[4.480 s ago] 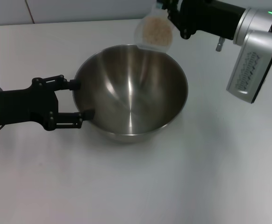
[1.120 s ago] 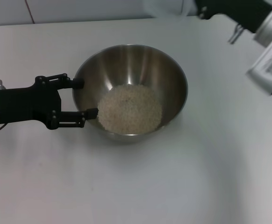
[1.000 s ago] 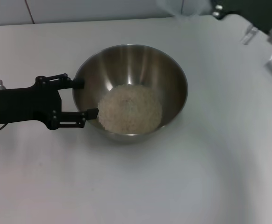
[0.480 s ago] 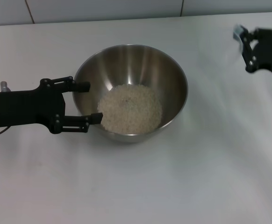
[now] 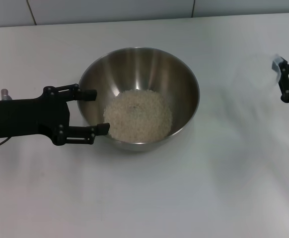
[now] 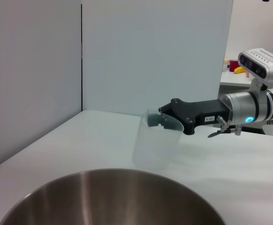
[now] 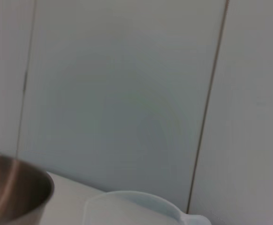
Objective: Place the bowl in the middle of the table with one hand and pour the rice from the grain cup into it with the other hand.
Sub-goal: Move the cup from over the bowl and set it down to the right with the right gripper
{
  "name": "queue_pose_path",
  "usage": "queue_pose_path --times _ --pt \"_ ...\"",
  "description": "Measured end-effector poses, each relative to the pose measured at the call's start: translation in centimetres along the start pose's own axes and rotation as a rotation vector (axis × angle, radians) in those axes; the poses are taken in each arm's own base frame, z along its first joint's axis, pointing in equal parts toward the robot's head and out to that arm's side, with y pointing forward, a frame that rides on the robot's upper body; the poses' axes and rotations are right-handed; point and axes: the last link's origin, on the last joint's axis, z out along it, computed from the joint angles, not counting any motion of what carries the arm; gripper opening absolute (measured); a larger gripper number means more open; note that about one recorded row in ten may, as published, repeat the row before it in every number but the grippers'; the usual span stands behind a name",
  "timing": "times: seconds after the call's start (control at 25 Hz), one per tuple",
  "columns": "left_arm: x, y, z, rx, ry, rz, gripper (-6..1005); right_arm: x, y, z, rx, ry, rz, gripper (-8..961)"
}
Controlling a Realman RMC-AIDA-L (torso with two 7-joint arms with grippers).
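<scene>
Steel bowl holding the rice; clear cup empty off to the right.

The bowl (image 5: 139, 97), wide, round, shiny brushed steel, stands upright near the middle of the white table (image 5: 149, 198), somewhat toward its far edge. The rice (image 5: 138, 115), a loose off-white heap, lies in the bowl's bottom, spread toward the near-left wall. The grain cup (image 6: 157, 139), thin, transparent and empty, is held upright above the table in the right gripper, well apart from the bowl, toward the table's right edge.
</scene>
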Motion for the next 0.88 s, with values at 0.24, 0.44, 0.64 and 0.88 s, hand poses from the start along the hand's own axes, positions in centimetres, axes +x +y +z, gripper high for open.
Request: queue_pose_path --times 0.24,0.44,0.64,0.88 --pt "-0.1 0.1 0.0 -0.003 0.001 -0.002 860 1.3 0.7 0.1 -0.010 0.068 0.014 6" --pt "-0.1 0.2 0.1 -0.010 0.003 -0.004 860 2.1 1.2 1.4 -0.012 0.125 0.026 7" --pt "-0.1 0.2 0.1 -0.013 0.003 -0.003 860 2.2 1.5 1.9 -0.022 0.128 0.015 7" --pt "-0.1 0.3 0.1 -0.014 0.004 -0.003 860 2.1 1.5 2.2 -0.025 0.126 0.015 8"
